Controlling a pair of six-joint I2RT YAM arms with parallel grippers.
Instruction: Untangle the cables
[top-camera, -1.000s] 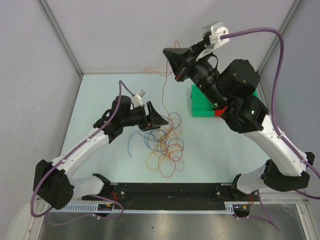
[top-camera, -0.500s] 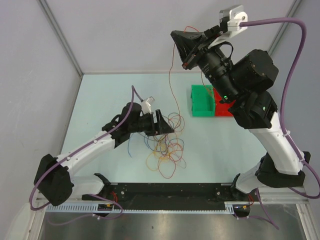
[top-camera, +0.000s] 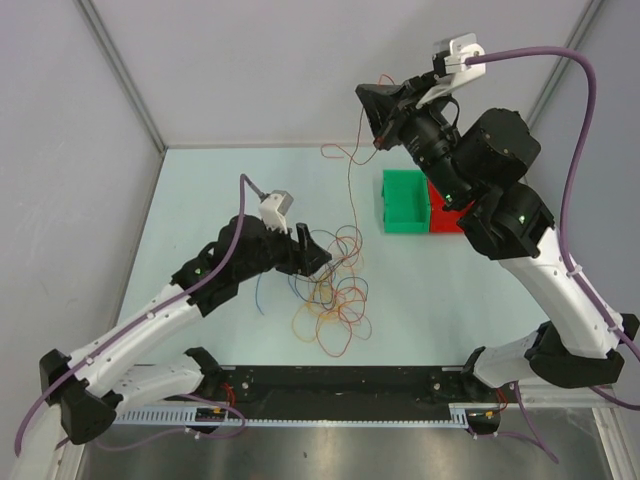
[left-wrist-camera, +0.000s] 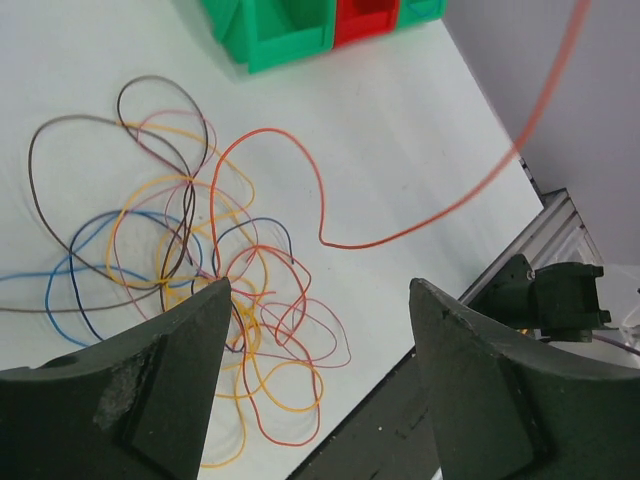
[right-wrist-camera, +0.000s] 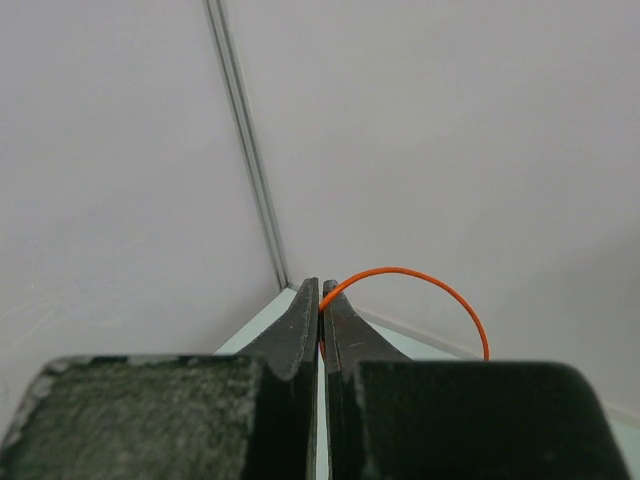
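On pale tabletop (top-camera: 200, 190): tangle of thin looping orange, red, blue, brown cables (top-camera: 335, 295). Left gripper (left-wrist-camera: 320, 300) jaws wide, empty. Right gripper (right-wrist-camera: 320, 300) jaws clench orange strand (right-wrist-camera: 420, 275).

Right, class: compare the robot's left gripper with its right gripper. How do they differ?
The left gripper is open, holding nothing; the right gripper is shut on an orange cable. The left gripper hangs low over the tangle of cables; the right gripper is high near the back wall. Both are dark and two-fingered.
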